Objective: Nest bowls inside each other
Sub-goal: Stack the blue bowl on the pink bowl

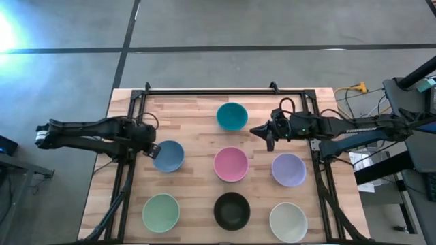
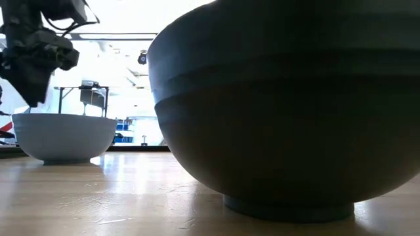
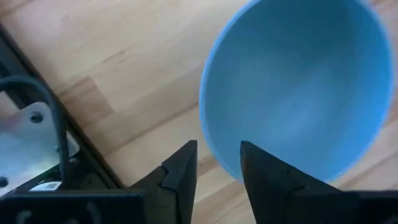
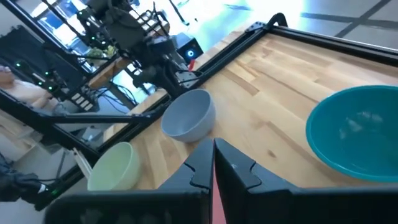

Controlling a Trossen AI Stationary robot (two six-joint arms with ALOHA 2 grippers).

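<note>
My left gripper (image 1: 152, 150) narrowly parted at the blue bowl's (image 1: 169, 156) rim near the table's (image 1: 197, 116) left edge, not yet gripping it, my right gripper (image 1: 262, 131) pinched closed and empty beside the teal bowl (image 1: 232, 116) toward the far edge.

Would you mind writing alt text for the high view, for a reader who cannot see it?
Seven bowls sit apart on a wooden table: teal bowl at the back, blue bowl, pink bowl and lavender bowl in the middle, pale green bowl, black bowl and white bowl in front. The left gripper is at the blue bowl's rim; the right gripper, shut, hovers beside the teal bowl.
</note>
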